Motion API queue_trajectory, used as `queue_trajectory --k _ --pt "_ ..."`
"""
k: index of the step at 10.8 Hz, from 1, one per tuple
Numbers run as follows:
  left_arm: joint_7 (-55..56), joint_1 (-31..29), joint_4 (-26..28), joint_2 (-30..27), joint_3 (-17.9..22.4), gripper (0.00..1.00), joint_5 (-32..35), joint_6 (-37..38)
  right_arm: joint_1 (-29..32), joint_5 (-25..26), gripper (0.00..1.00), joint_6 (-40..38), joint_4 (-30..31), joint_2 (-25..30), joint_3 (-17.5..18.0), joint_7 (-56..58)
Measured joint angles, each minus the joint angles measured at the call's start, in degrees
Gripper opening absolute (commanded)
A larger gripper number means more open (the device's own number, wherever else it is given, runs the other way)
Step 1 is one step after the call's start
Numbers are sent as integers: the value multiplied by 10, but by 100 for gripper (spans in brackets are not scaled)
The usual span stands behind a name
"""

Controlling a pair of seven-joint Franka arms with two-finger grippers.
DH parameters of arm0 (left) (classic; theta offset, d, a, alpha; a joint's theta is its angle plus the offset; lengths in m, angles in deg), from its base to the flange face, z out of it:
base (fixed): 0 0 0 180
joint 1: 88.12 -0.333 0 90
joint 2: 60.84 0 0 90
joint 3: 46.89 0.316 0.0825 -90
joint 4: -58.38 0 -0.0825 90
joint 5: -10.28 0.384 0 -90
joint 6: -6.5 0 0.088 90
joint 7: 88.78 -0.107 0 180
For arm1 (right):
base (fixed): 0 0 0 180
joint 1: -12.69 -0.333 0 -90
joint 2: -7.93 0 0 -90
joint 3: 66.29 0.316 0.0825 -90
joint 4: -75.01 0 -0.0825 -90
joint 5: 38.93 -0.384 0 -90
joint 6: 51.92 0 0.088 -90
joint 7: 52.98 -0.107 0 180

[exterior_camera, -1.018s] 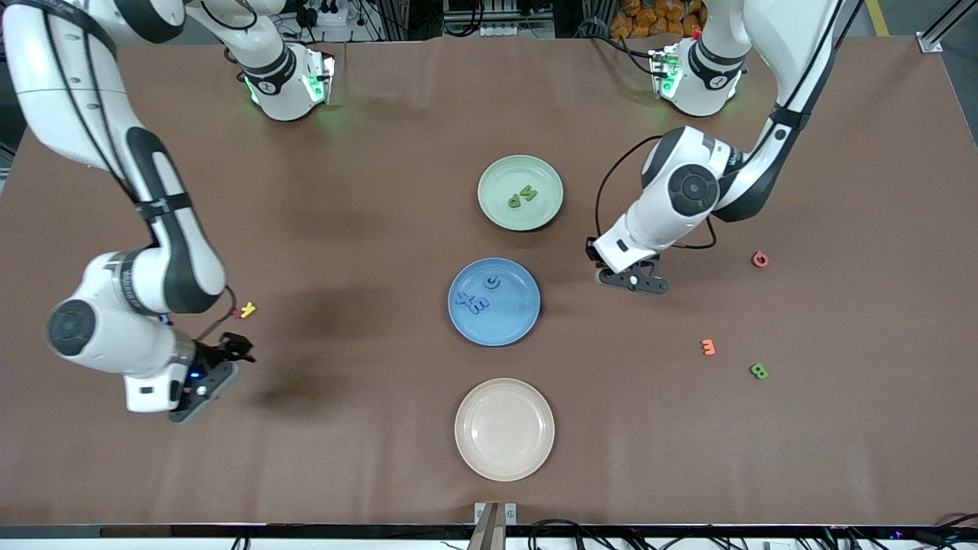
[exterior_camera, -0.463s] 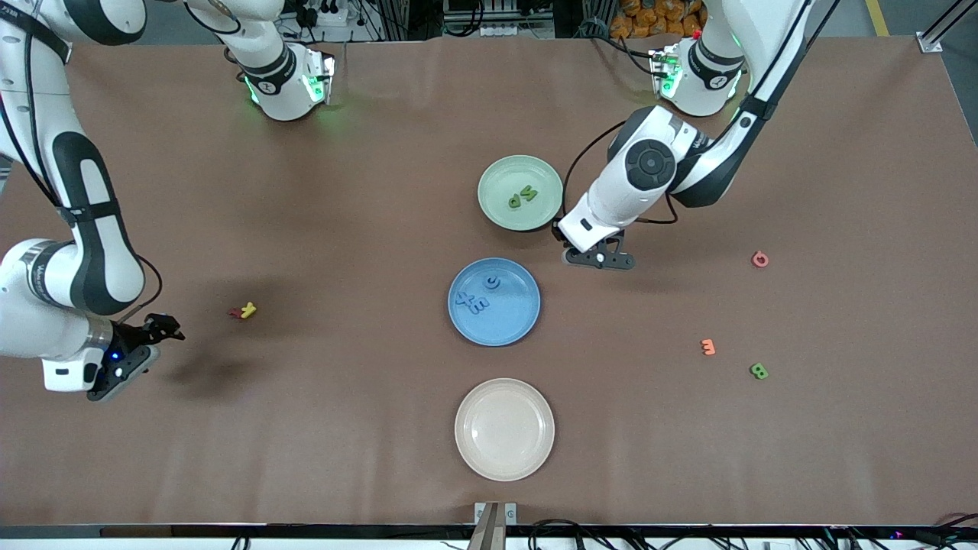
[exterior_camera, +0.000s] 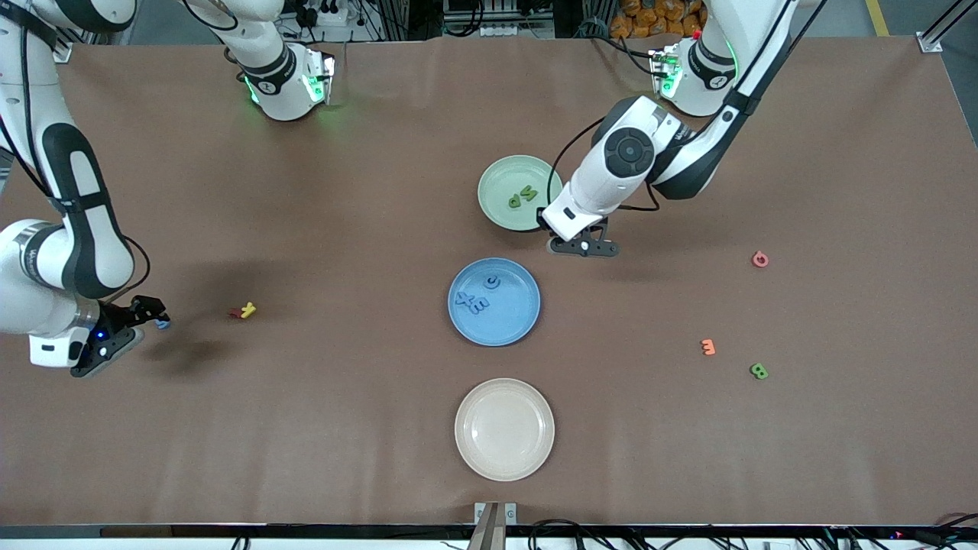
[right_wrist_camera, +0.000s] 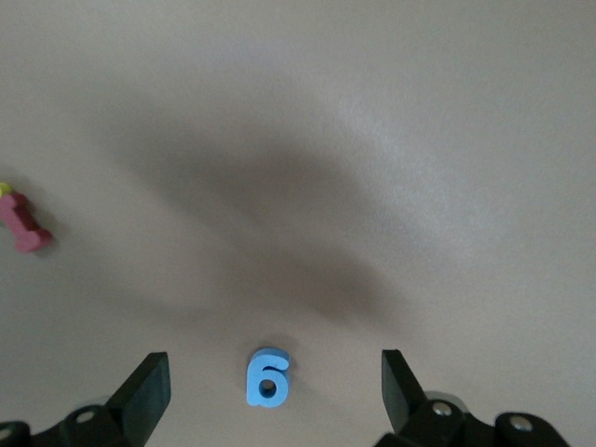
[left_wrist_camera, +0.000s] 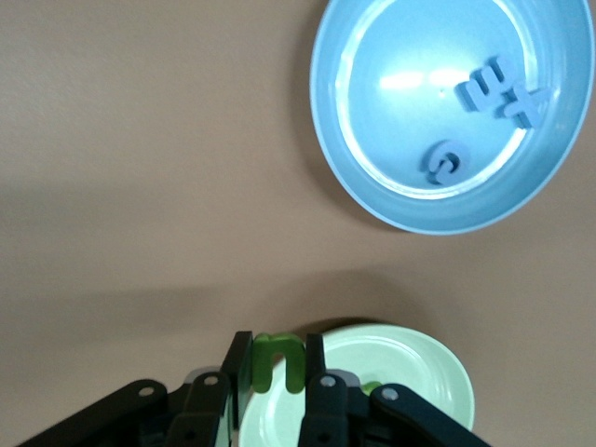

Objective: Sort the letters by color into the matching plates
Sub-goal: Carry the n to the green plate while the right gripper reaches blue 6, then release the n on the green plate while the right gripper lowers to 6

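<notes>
My left gripper [exterior_camera: 582, 247] [left_wrist_camera: 277, 365] is shut on a green letter [left_wrist_camera: 279, 358] and hangs over the table at the rim of the mint green plate [exterior_camera: 500, 179] [left_wrist_camera: 410, 372]. That plate holds two green letters [exterior_camera: 523, 197]. Nearer the camera, the blue plate [exterior_camera: 516, 317] [left_wrist_camera: 391, 93] holds three blue letters [exterior_camera: 474, 302] [left_wrist_camera: 503, 91]. My right gripper [exterior_camera: 145, 315] [right_wrist_camera: 272, 374] is open just above a blue 6 [exterior_camera: 162, 324] [right_wrist_camera: 268, 377], which lies on the table between its fingers. A green B [exterior_camera: 758, 371] lies toward the left arm's end.
A cream plate [exterior_camera: 504, 458] sits nearest the camera. An orange letter [exterior_camera: 708, 347] and a pink one [exterior_camera: 759, 259] lie near the green B. A yellow and a red letter [exterior_camera: 243, 311] [right_wrist_camera: 25, 226] lie beside the right gripper.
The left gripper carried the green letter across to the green plate's rim. The right gripper swung toward the right arm's end of the table and now stands over the blue 6.
</notes>
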Motion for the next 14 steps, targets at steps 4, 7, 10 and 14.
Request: queue_trajectory --k 4,7,10,14 --pt "75 38 2 9 -5 0 37 0 10 0 100 102 67 1 -3 8" --pt "106 49 -4 23 -5 0 56 0 19 0 100 140 99 1 -4 18" --pt "146 70 -9 35 -6 0 70 -5 29 0 100 178 124 1 -4 28" --pt "222 106 -27 60 -6 0 105 -8 29 0 61 179 124 4 -2 30"
